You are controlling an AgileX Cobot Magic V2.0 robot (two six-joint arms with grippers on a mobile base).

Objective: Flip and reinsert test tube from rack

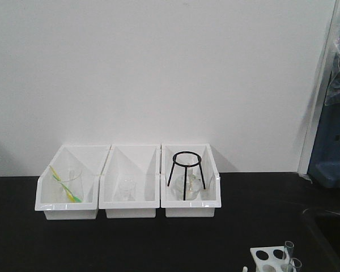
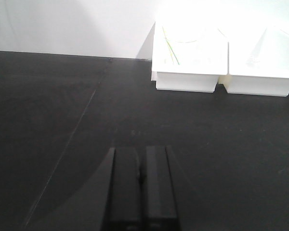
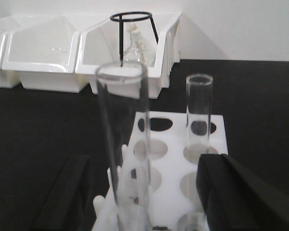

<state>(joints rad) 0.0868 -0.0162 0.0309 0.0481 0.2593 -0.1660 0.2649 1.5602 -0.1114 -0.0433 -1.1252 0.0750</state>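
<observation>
Right wrist: end effector (image 3: 145, 190) straddles rack (image 3: 176, 138).

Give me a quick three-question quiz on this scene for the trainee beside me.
1. True or false: the left gripper is shut, with nothing between its fingers.
2. Multiple choice: in the front view, which of the three white bins holds the black tripod stand? A) left B) middle C) right
3. Fill in: the number of test tubes standing in the rack is ____.

Key: 1 true; 2 C; 3 two.
</observation>
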